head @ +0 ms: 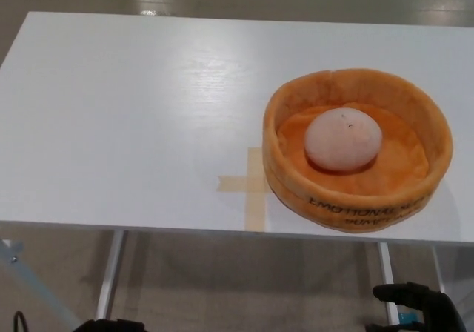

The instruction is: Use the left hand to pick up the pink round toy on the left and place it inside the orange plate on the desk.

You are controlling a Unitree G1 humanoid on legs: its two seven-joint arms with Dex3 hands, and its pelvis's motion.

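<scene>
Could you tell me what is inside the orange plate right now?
The pink toy sits in the middle of the orange plate. The plate floor directly beneath it is covered, so nothing there can be seen.

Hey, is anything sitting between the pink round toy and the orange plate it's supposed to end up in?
Nothing visible: the pink round toy already lies inside the orange plate.

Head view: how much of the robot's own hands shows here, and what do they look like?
Very little. The right hand shows at the bottom edge as thick black rounded fingers. Of the left hand only a black sliver shows, with a thin dark cable beside it.
</scene>
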